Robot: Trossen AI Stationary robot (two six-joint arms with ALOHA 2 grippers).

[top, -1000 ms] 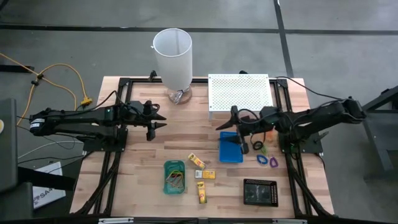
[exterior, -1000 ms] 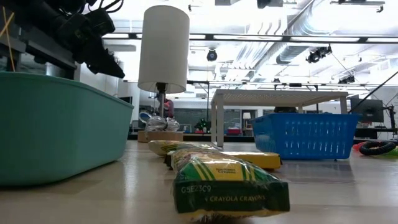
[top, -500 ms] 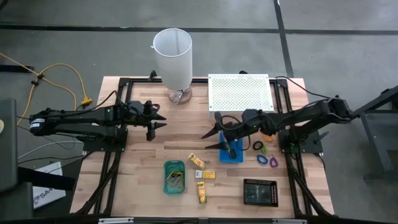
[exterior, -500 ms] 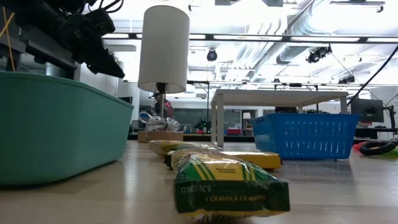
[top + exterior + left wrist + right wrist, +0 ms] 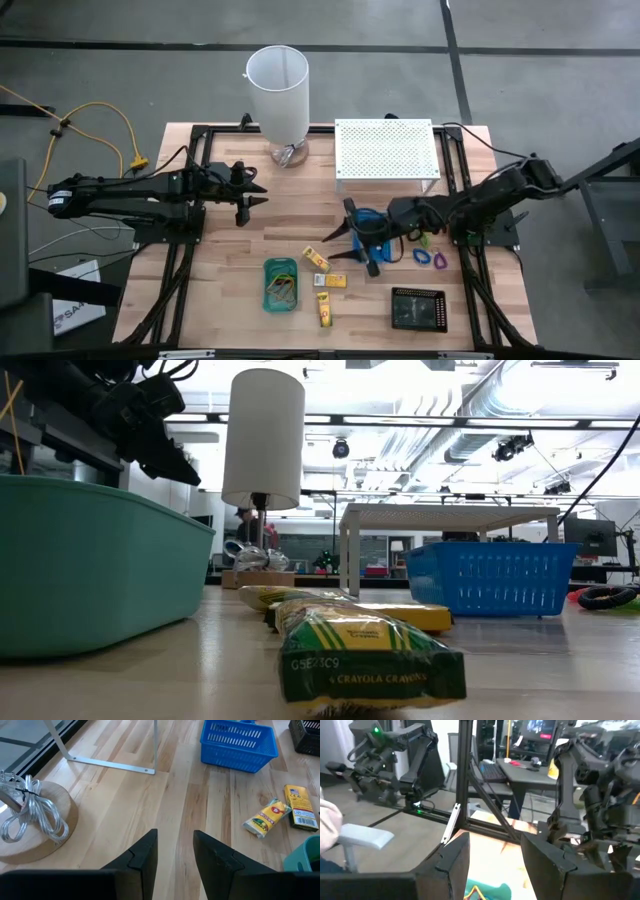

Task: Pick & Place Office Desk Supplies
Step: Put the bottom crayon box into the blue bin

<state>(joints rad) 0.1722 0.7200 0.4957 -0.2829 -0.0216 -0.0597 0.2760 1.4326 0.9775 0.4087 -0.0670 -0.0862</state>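
The right gripper (image 5: 343,243) hung with its jaws parted and nothing between them, just past the blue tray (image 5: 372,232) toward the middle of the table (image 5: 230,260). The nearest of the supplies, a yellow crayon packet (image 5: 316,259), lay on the wood just beside those open fingers, toward the front edge and apart from them. A second packet (image 5: 332,281) lay close in front of it, and a third (image 5: 323,309) nearer the front edge. The green tray (image 5: 282,284) beside them held tangled rubber bands (image 5: 285,290). Blue and purple clips (image 5: 430,257) lay beyond the blue tray, toward the right edge, with the black tray (image 5: 418,308) near the front right corner.

The left gripper (image 5: 257,192) waited over the left half of the table, fingers (image 5: 145,857) apart and empty, well away from every packet.
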